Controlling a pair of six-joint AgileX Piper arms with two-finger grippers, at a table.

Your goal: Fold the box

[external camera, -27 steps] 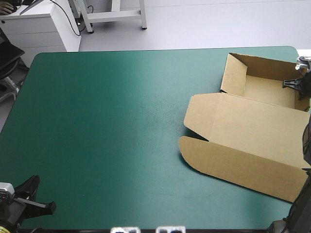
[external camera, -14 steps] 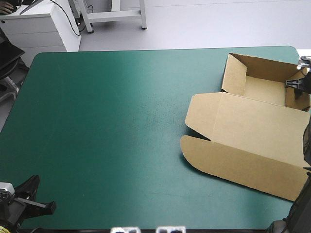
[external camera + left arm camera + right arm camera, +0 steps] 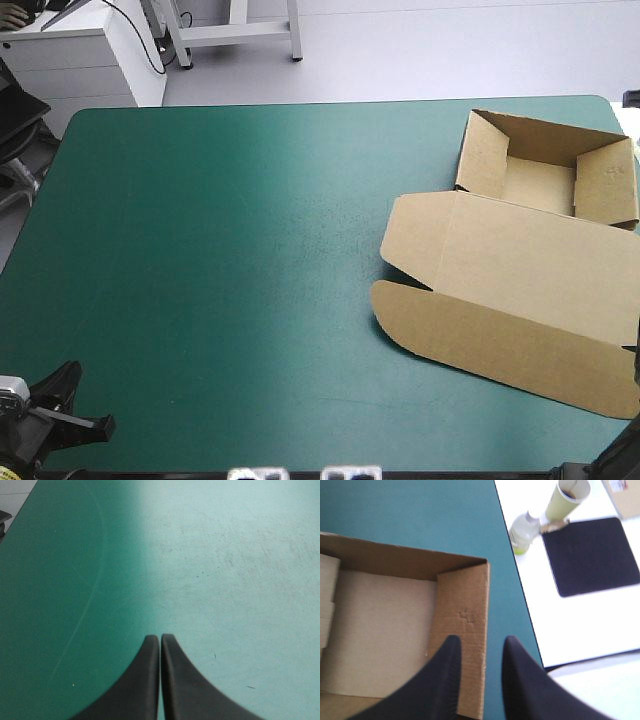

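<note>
The brown box (image 3: 520, 270) lies at the table's right side as an open tray with raised walls at the far end, its lid flat toward the near edge. In the right wrist view my right gripper (image 3: 481, 644) is open above the tray's right wall (image 3: 464, 625), and the wall's outer edge shows in the gap between the fingers. That gripper is outside the high view. My left gripper (image 3: 160, 638) is shut on nothing over bare teal-green cover, and sits at the near left corner (image 3: 98, 427), far from the box.
Just past the table's right edge is a white surface with a black mat (image 3: 592, 555), a small bottle (image 3: 524, 530) and a cup (image 3: 567, 497). A white cabinet (image 3: 85, 55) stands beyond the far left corner.
My right gripper was inside the tray at its right wall earlier. It has since drawn back out of the high view, leaving that wall standing. The left arm has not moved.
</note>
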